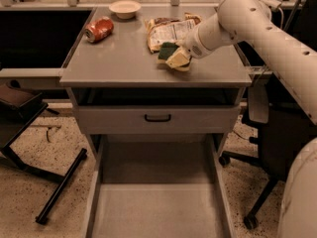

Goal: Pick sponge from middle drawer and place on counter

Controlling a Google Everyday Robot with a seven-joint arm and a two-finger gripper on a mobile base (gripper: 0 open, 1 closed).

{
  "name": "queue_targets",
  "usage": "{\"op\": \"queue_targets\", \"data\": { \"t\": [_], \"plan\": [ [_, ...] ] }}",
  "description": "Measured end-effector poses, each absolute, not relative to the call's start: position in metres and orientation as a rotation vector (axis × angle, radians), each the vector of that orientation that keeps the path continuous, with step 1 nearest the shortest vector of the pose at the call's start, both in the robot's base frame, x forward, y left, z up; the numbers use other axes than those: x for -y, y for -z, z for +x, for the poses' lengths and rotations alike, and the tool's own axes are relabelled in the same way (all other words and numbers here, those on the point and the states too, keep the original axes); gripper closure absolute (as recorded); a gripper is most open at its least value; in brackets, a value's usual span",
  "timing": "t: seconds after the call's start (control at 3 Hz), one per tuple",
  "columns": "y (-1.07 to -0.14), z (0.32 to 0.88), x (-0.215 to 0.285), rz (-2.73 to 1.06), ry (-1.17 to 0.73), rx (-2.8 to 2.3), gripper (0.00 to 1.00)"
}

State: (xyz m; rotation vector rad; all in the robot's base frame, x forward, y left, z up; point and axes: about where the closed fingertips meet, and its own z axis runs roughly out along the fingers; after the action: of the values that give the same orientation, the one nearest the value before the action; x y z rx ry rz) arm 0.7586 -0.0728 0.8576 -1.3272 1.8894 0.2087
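Observation:
The sponge (172,56), dark green over pale yellow, is tilted at the counter (119,58) surface, right of centre and just in front of a printed snack bag (171,30). My gripper (184,53) reaches in from the right and is opening at the sponge's right side; the white arm (247,19) runs back to the upper right. The middle drawer (158,207) is pulled out wide open at the bottom of the view, and its flat grey floor is bare.
A red can (99,29) lies on its side at the counter's back left, and a small pale bowl (125,8) stands behind it. A closed drawer front with a black handle (157,118) sits under the counter. An office chair (267,133) stands right, a black stand leg (59,185) left.

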Motion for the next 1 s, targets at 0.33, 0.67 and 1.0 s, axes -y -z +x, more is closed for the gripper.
{"op": "queue_targets", "data": {
  "t": [0.33, 0.67, 1.0],
  "plan": [
    [-0.8576, 0.7586, 0.0728, -1.327, -0.209, -1.889, 0.58],
    [-0.8575, 0.7586, 0.0728, -1.327, -0.209, -1.889, 0.35],
    [-0.8575, 0.7586, 0.0728, -1.327, -0.209, -1.889, 0.12]
  ]
}}
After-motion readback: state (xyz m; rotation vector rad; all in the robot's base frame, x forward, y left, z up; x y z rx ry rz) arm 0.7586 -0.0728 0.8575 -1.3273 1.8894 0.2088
